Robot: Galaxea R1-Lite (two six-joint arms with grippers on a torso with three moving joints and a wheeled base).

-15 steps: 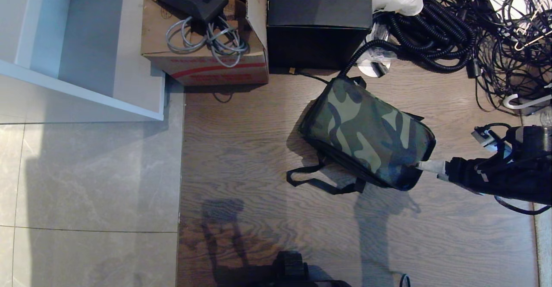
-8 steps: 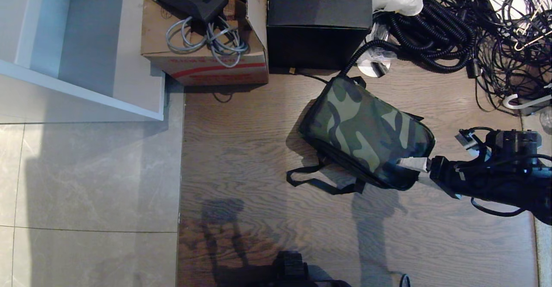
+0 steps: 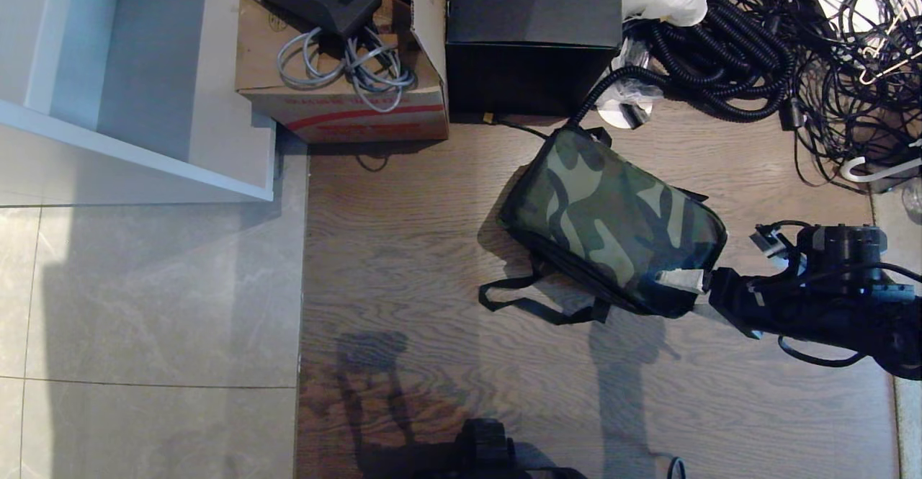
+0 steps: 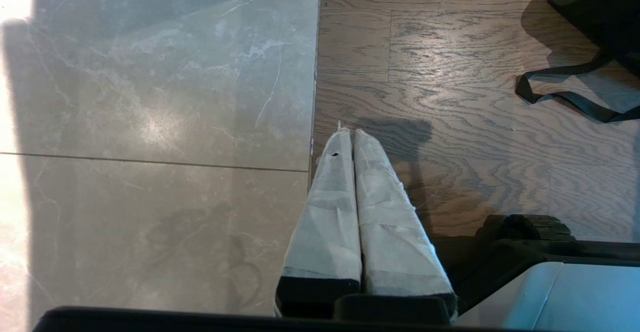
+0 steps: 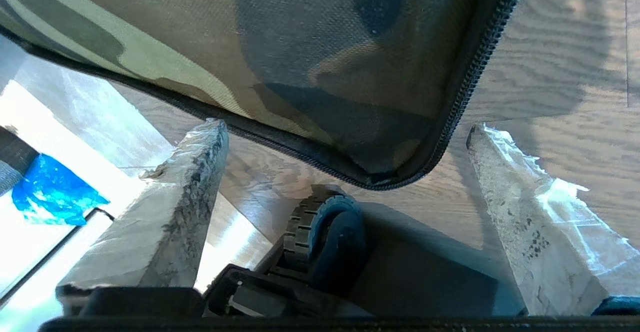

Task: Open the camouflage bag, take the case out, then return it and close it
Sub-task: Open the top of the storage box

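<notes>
Right gripper (image 3: 695, 284) spread wide at camouflage bag (image 3: 612, 223) near right corner; bag's long axis runs diagonally away; left gripper (image 4: 350, 140) pressed together, well apart.

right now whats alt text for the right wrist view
The right gripper has its taped fingers spread wide on either side of a rounded corner of the closed camouflage bag, whose black zipper edges that corner above the wood floor.
</notes>
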